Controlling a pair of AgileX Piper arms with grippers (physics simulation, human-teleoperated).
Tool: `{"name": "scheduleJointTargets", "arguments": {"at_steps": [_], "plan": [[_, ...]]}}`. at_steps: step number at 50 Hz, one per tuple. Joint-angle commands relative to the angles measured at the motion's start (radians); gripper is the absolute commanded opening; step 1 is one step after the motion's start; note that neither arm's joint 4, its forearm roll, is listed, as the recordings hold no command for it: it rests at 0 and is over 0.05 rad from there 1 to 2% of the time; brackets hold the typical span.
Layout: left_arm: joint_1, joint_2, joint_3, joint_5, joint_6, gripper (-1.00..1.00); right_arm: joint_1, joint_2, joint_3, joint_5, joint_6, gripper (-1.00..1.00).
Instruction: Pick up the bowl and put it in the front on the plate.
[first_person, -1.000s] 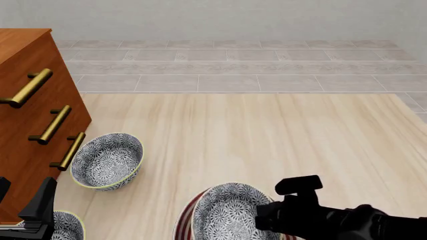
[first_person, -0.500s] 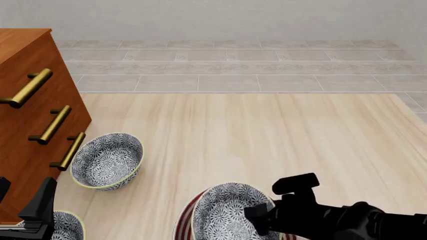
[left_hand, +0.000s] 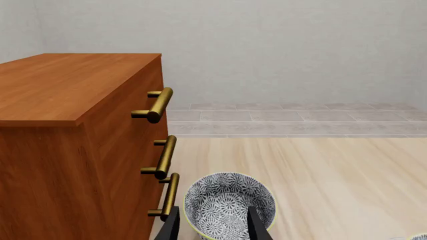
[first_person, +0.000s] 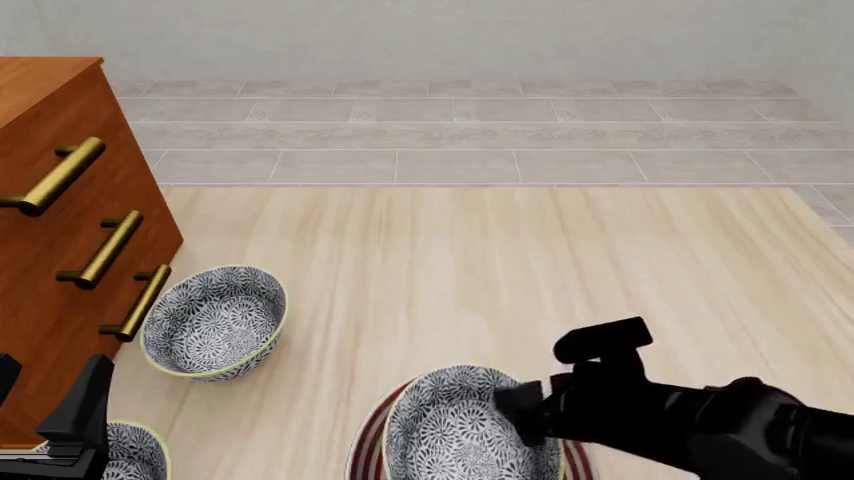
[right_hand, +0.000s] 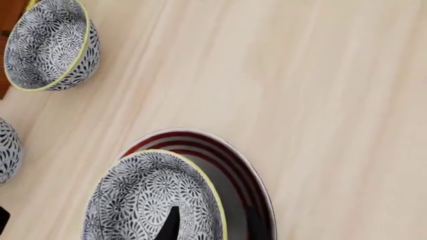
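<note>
One bowl (first_person: 461, 425) sits on the plate (right_hand: 230, 165), right fingers (right_hand: 168, 225) open around its rim; left fingers (left_hand: 257, 225) apart.

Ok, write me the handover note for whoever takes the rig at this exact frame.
Right gripper: at the rim of the bowl, one finger inside it; it is open, not gripping.
Left gripper: open, holding nothing, aimed at a second bowl beside the drawer cabinet.
The bowl sits on the plate, toward one side. A third bowl lies by the left arm.
Done: bowl looks placed. Left: confirm release, pull the right arm away.
</note>
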Motion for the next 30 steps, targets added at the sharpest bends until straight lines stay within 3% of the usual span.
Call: {"name": "scheduleJointTargets", "arguments": {"at_steps": [1, 11, 30], "plan": [[0.0, 0.0, 0.0, 0.0, 0.0, 1.0, -0.029, -0.067, -0.047, 0.087, -0.04, 1.0], [0.0, 0.0, 0.0, 0.0, 0.0, 1.0, -0.066, -0.144, -0.106, 0.17, -0.085, 1.0], [0.0, 0.0, 0.0, 0.0, 0.0, 1.0, -0.116, -0.223, -0.152, 0.215, -0.127, 1.0]]}}
